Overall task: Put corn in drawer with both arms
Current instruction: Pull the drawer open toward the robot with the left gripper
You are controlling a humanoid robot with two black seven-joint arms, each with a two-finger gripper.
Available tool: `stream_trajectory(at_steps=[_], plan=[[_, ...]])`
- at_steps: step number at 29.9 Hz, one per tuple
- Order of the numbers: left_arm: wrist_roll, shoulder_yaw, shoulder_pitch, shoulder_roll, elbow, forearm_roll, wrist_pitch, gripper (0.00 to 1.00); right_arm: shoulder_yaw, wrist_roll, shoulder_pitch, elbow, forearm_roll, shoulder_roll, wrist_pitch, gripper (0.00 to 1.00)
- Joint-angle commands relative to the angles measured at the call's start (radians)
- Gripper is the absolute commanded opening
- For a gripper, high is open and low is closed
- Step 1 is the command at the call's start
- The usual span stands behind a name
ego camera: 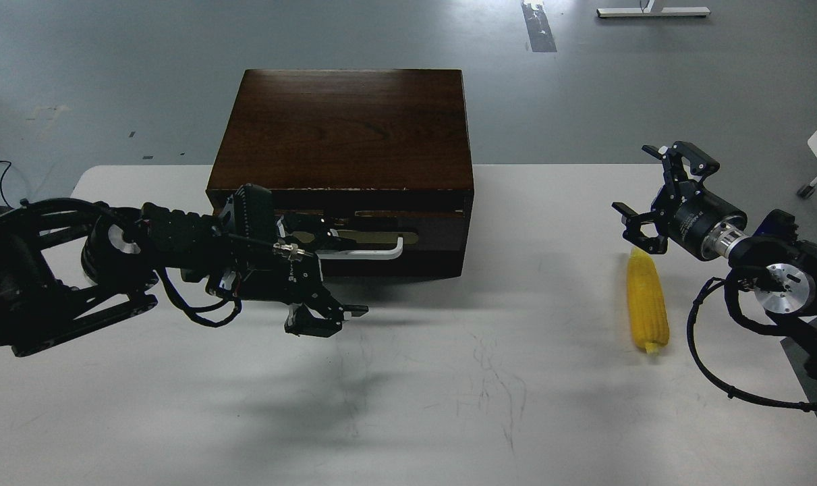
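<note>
The yellow corn (647,309) lies on the white table at the right, tapered end away from me. The drawer (408,236) in the dark wooden cabinet is closed; its brass plate and white bar handle (374,253) show. My left gripper (327,275) is open in front of the drawer's left half. One finger (314,226) is at the height of the handle's left end and the other (324,320) hangs low over the table. My right gripper (651,196) is open and empty, just above the corn's far end.
The wooden cabinet (344,128) stands at the table's back middle. The white table (448,391) ends at the right, close to the corn. My right arm's cable (705,364) loops beside the corn.
</note>
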Motion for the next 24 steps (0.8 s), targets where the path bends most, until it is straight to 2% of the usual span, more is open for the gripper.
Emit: stream_trajectory(at_steps=[1, 15, 24], plan=[[0.0, -0.001, -0.001, 0.004, -0.013, 0.0, 0.0, 0.99, 0.0, 0.0, 0.0, 0.0, 0.0, -0.002, 0.0, 1.0], [0.0, 0.002, 0.003, 0.028, -0.065, 0.0, 0.0, 0.99, 0.0, 0.0, 0.0, 0.0, 0.0, -0.005, 0.0, 1.0], [0.0, 0.001, 0.049, 0.091, -0.118, 0.0, 0.0, 0.99, -0.002, 0.0, -0.001, -0.002, 0.0, -0.005, 0.0, 1.0]])
